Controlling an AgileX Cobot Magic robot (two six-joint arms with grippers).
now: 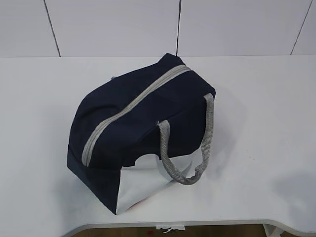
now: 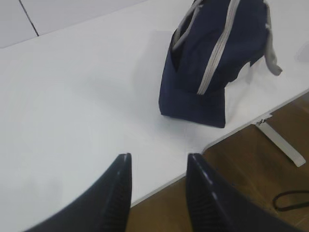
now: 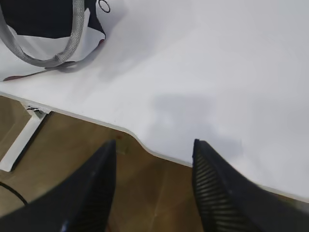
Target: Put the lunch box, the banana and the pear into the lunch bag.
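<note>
The navy lunch bag (image 1: 143, 123) stands on the white table (image 1: 39, 148), its grey zipper (image 1: 133, 106) shut along the top and a grey webbing handle (image 1: 197, 148) hanging over the white side panel. The left wrist view shows the lunch bag (image 2: 212, 63) far ahead on the right. My left gripper (image 2: 158, 162) hangs open over the table's front edge with nothing between its fingers. My right gripper (image 3: 154, 145) is also open and empty at the table edge, the bag's handle (image 3: 53, 43) far off at upper left. The lunch box, banana and pear are out of view.
The table's front edge (image 1: 197, 224) curves just below the bag. Brown floor (image 2: 251, 183) and a white table leg (image 2: 285, 145) lie beyond the edge. A black cable (image 2: 289, 198) lies on the floor. A panelled white wall (image 1: 148, 24) stands behind the table.
</note>
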